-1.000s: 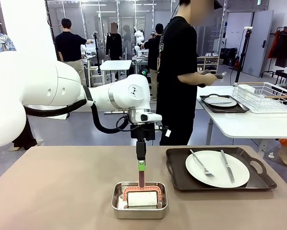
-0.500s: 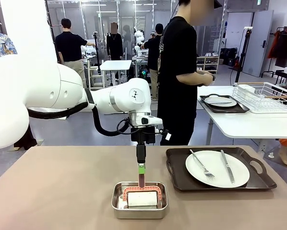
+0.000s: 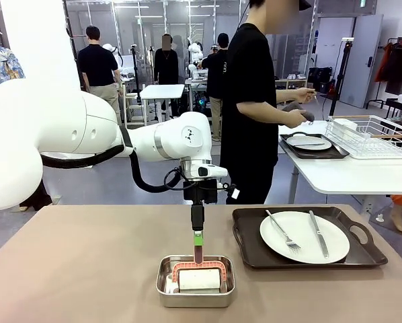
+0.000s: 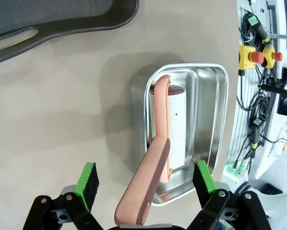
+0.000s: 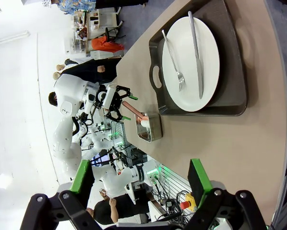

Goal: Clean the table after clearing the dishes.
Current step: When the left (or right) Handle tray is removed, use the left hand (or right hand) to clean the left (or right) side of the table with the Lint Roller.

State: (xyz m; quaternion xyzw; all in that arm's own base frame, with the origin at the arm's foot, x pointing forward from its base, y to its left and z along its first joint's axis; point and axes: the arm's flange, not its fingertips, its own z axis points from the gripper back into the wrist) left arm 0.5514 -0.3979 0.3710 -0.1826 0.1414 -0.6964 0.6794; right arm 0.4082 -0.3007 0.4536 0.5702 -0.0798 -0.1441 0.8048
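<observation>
- The left gripper (image 4: 144, 181) hung over the small rectangular steel pan (image 3: 195, 299) near the front edge of the brownish-taupe table (image 3: 87, 269); its green-padded fingers (image 4: 88, 182) stood apart on either side of the pink plastic handle (image 4: 155, 158) of the white cleaning roller (image 3: 199, 280), touching neither side of it.
- To grip well, it would likely need to centre the handle between the pads, close squarely, then lift straight up so the roller cleared the pan wall.
- 1 round white plate (image 3: 303, 229) with a fork and knife lay on a dark brown handled tray (image 3: 245, 232) at the table's right; the second tray (image 3: 335, 153) sat on the white side table (image 3: 349, 178) beside the person (image 3: 248, 101); wiping would best wait, or keep to the bare left half.
- The right gripper (image 5: 139, 176) hovered high above the table, fingers apart, holding nothing.
</observation>
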